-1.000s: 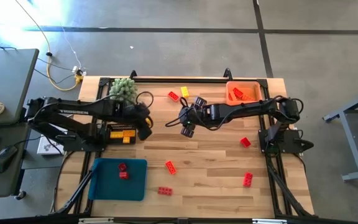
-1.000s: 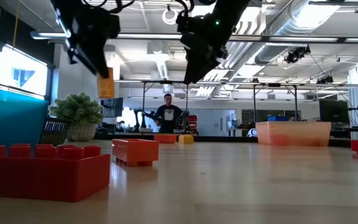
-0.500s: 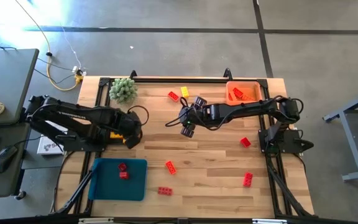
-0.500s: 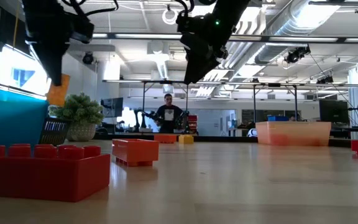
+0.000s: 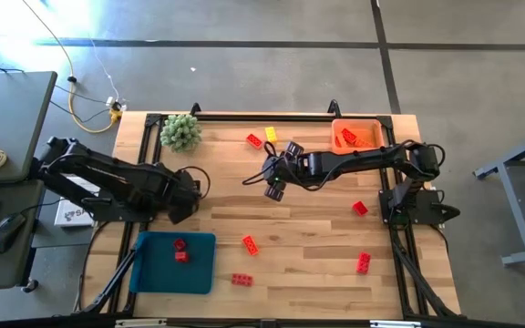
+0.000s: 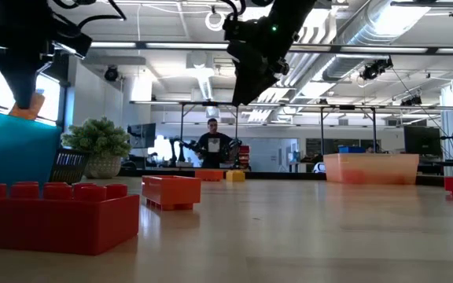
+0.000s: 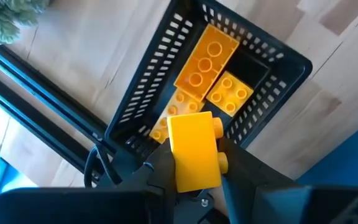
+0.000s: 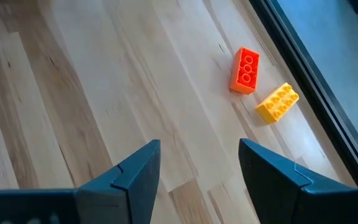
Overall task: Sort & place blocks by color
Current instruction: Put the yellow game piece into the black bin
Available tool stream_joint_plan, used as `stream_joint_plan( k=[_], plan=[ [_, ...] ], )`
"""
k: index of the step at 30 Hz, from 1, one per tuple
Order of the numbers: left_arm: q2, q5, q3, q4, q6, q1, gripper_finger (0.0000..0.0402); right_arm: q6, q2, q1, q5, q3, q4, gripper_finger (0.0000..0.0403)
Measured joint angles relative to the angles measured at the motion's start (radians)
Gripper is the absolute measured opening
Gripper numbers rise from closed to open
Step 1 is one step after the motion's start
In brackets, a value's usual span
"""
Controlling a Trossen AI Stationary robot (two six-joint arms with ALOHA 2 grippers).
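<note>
The left gripper is clamped on a yellow block and hangs directly above a black slotted basket, in which more yellow blocks lie; beyond the basket is the green plant ball, and a blue tray holding red blocks sits just beside the arm. The right gripper hovers over bare table with its fingers spread and holding nothing; ahead of it an orange-red block and a yellow brick lie close together, with the orange tray farther off.
</note>
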Motion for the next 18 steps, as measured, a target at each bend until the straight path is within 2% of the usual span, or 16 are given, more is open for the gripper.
stream_joint_plan(
  k=[13,18],
  plan=[
    [0.159,0.000,-0.006,-0.005,0.030,-0.032,0.0076,-0.001,0.000,0.000,-0.002,0.000,-0.009,0.0204],
    [0.199,-0.001,-0.006,-0.005,0.046,-0.024,0.0098,-0.002,0.000,0.000,-0.005,0.000,-0.016,0.0204]
  ],
)
